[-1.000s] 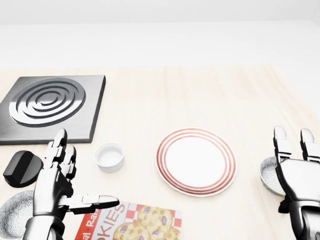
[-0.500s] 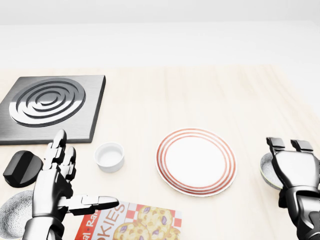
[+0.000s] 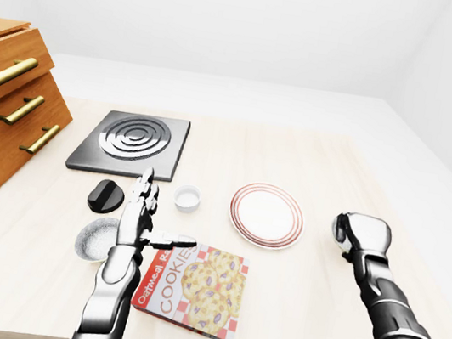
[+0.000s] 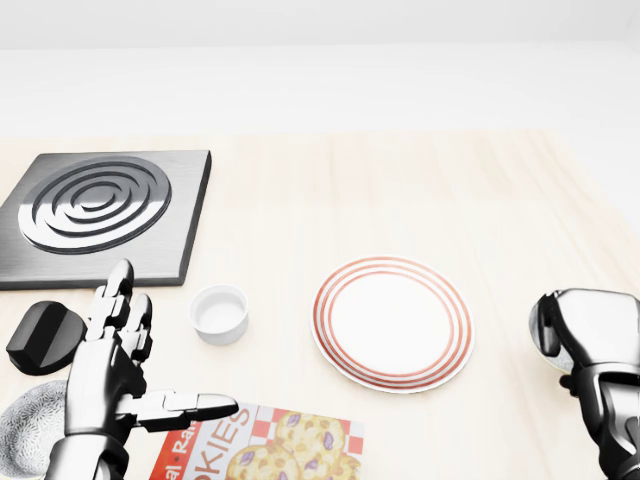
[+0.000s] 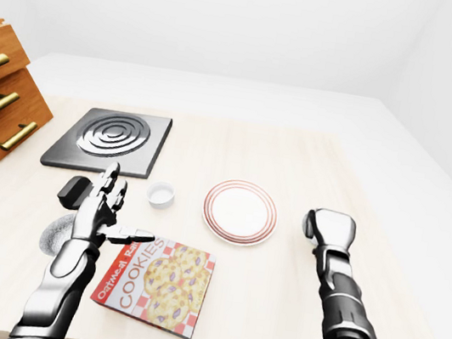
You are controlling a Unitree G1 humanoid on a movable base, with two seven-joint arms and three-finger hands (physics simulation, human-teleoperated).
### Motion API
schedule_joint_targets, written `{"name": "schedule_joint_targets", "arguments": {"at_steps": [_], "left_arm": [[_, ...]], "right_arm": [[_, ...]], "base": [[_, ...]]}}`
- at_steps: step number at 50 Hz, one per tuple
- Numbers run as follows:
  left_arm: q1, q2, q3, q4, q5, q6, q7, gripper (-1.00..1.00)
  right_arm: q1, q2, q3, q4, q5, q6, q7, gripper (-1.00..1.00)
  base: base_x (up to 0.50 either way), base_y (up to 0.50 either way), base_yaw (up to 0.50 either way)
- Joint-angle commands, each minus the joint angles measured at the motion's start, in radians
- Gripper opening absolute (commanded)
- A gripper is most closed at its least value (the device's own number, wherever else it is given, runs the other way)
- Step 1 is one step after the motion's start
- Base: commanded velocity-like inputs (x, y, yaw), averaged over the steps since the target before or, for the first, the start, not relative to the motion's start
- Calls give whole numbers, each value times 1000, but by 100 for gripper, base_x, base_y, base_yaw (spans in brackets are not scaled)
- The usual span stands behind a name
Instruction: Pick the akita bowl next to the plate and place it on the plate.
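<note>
At the right edge of the head view, your right hand (image 4: 590, 328) sits low over the table (image 4: 400, 190), just beside the red-ringed plate (image 4: 392, 322), with its fingers curled in together. That is where a bowl next to the plate would be, so the hand looks set there for the pick. The akita bowl itself shows only partly clear of the hand. Your best reading is that it lies under the curled fingers, on the side toward the plate's centre, but you cannot tell whether the fingers have actually clamped on its rim. Check that before lifting. Your left hand (image 4: 110, 370) is held upright with fingers apart, parked above the cookie box (image 4: 270, 445), out of the way. It is near a second grey bowl (image 4: 20, 425), which is well apart from the plate and is not your target.
</note>
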Motion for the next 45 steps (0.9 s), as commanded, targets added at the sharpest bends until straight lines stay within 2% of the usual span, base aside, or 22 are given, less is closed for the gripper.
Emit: {"name": "schedule_joint_targets", "arguments": {"at_steps": [1, 12, 15, 19, 21, 22, 24, 26, 28, 31, 32, 33, 37, 41, 45], "left_arm": [[2, 0, 2, 9, -1, -10, -4, 100], [7, -1, -1, -10, 0, 5, -3, 100], [6, -1, -1, 0, 0, -4, -4, 100], [6, -1, -1, -2, 1, -1, -4, 100], [9, -2, -3, -17, 1, 10, -2, 100], [5, -1, -1, 1, 0, -3, -5, 100], [5, -1, -1, -6, 0, 3, -4, 100], [0, 0, 1, 18, 0, -16, -6, 100], [0, 0, 1, 19, 0, -17, -6, 100], [3, 0, -1, 0, 0, -1, -3, 100], [8, -1, -2, -13, 0, 8, -2, 100], [8, -2, -2, -16, 0, 10, -1, 100], [2, 0, 1, 4, -1, -3, -4, 100], [2, 0, 1, -3, -2, 3, -4, 100], [2, 0, 2, 6, -3, -5, -5, 100]], "right_arm": [[-19, -41, -52, -140, -20, 0, 0, -100], [-4, -95, -152, -449, -29, 0, 0, -100], [-2, -95, -169, -529, -35, 0, 0, -100], [1, -89, -193, -652, -40, 0, 0, -100], [7, -82, -196, -694, -43, 0, 0, -100], [11, -78, -200, -715, -47, 0, 0, -100], [20, -72, -199, -747, -44, 0, 0, -100], [37, -59, -205, -795, -41, 0, 0, -100], [51, -45, -214, -839, -31, 0, 0, -100], [78, -23, -221, -929, 0, 0, 61, -100], [87, -13, -224, -954, 42, 0, 124, -100], [90, -2, -232, -981, 47, 0, 146, -100], [76, 4, -240, -1036, 40, 0, 181, -100], [73, 20, -233, -1104, 74, 0, 261, -100], [82, 45, -223, -1140, 99, 0, 325, -100]], "base": [[0, 0, 0], [0, 0, 0], [0, 0, 0], [0, 0, 0], [0, 0, 0], [0, 0, 0], [0, 0, 0], [0, 0, 0], [0, 0, 0], [0, 0, 0], [0, 0, 0], [0, 0, 0], [0, 0, 0], [0, 0, 0], [0, 0, 0]]}}
